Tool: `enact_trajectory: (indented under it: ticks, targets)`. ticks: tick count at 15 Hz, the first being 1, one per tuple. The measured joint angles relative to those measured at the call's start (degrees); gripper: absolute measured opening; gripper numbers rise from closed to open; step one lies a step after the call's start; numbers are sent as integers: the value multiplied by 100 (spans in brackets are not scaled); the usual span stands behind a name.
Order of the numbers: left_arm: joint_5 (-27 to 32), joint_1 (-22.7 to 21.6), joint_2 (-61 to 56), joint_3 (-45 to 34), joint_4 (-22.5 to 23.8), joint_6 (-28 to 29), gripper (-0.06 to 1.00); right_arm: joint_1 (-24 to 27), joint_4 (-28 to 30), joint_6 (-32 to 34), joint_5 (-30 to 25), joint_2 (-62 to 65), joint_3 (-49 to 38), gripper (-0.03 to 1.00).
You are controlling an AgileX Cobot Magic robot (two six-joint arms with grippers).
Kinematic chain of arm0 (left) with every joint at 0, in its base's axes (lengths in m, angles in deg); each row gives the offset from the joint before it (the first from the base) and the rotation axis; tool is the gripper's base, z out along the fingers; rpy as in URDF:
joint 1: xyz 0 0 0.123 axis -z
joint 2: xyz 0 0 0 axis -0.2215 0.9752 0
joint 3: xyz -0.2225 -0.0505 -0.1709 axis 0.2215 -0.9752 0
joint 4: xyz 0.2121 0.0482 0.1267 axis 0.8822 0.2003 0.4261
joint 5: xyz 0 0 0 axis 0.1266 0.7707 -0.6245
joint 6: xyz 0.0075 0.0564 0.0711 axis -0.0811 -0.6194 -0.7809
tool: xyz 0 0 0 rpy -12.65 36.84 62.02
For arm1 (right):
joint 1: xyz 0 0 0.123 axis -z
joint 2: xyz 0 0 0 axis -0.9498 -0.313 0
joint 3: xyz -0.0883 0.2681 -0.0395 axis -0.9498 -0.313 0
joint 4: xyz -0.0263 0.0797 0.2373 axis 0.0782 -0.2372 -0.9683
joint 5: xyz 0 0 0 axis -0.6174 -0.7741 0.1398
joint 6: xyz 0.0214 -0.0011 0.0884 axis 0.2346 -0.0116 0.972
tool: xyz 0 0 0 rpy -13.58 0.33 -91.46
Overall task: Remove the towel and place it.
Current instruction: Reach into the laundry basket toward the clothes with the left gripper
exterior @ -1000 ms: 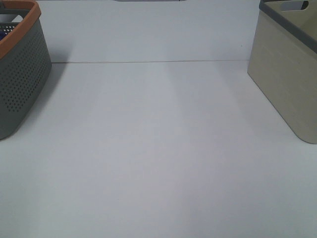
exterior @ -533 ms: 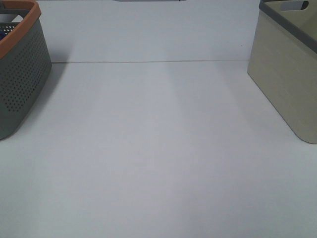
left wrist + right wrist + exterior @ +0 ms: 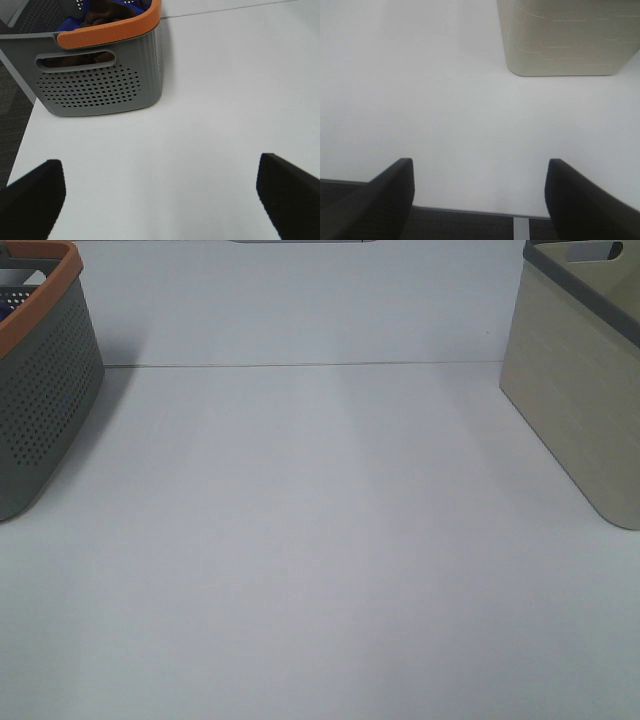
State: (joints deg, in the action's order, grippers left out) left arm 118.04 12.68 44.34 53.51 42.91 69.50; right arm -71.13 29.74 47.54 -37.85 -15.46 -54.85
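The towel (image 3: 100, 17) is seen in the far-left basket (image 3: 100, 90), well beyond the left gripper (image 3: 159, 167) (jaws released, as are the right gripper's (image 3: 480, 165)).

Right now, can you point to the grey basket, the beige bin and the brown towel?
grey basket (image 3: 100, 92): left wrist view, holey front wall.
beige bin (image 3: 575, 410): exterior high view, side wall.
brown towel (image 3: 102, 17): left wrist view, bit showing inside the grey basket.

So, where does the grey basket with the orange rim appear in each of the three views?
Exterior high: the grey basket at the left edge, partly cut off.
Left wrist: the grey basket in the far part, handle slot towards the camera.
Right wrist: not in it; the beige bin shows instead.
Shared landmark: the white table, in all three.
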Motion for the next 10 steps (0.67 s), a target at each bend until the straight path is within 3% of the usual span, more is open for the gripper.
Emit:
enact_trajectory:
  ticks: [10]
  targets:
    - [0,0,0,0,-11,6,99,0,0,0,0,0,0,64]
